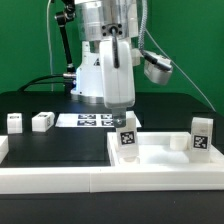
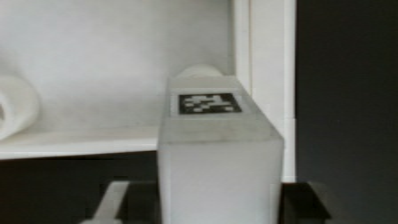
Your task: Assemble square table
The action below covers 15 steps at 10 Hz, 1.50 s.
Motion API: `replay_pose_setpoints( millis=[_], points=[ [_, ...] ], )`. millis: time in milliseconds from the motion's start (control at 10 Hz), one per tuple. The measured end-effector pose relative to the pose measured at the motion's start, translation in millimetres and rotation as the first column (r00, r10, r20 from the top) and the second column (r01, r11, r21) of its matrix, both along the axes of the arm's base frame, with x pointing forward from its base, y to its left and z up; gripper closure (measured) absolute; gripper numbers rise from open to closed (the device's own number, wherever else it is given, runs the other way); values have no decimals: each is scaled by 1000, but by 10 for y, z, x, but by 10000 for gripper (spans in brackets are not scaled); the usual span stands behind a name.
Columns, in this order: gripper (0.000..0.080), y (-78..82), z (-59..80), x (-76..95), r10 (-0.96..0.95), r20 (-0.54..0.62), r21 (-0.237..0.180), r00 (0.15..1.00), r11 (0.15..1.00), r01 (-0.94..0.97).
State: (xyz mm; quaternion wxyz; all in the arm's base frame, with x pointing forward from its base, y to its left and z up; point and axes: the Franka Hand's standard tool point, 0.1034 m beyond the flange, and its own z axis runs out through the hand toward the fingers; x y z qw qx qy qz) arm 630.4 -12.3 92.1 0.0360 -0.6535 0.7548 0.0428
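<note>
The white square slab lies at the exterior view's right, just behind the front rail. My gripper is shut on a white tagged leg and holds it upright over the slab's left corner. In the wrist view the leg fills the middle, tag facing the camera, between my fingertips, with the slab's rimmed surface behind it. A second leg stands upright at the slab's right end. Two more legs lie on the black surface at the left.
The marker board lies flat behind the gripper. A long white rail edges the front of the black work surface. A rounded white shape shows at the edge of the wrist view. The arm's base and cables stand at the back.
</note>
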Motion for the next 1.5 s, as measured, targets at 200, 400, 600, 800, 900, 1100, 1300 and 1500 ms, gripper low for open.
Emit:
replay_pose_setpoints(
  millis=[200, 400, 600, 800, 900, 1100, 1300, 1500],
  points=[
    [509, 1, 0, -7, -104, -15, 0, 994, 995, 104],
    [509, 3, -5, -9, -124, -18, 1, 992, 992, 124],
    [235, 6, -18, -14, -57, -12, 2, 998, 998, 57],
    [174, 21, -28, -17, 94, 3, 2, 996, 996, -94],
    [154, 45, -30, -18, 217, 17, 3, 976, 976, -217],
    [151, 73, -31, -18, 386, 36, -1, 922, 922, -387],
    [151, 70, -35, -19, 523, 52, -8, 851, 852, -523],
    [151, 67, -37, -20, 621, 64, -15, 781, 783, -622]
  ],
)
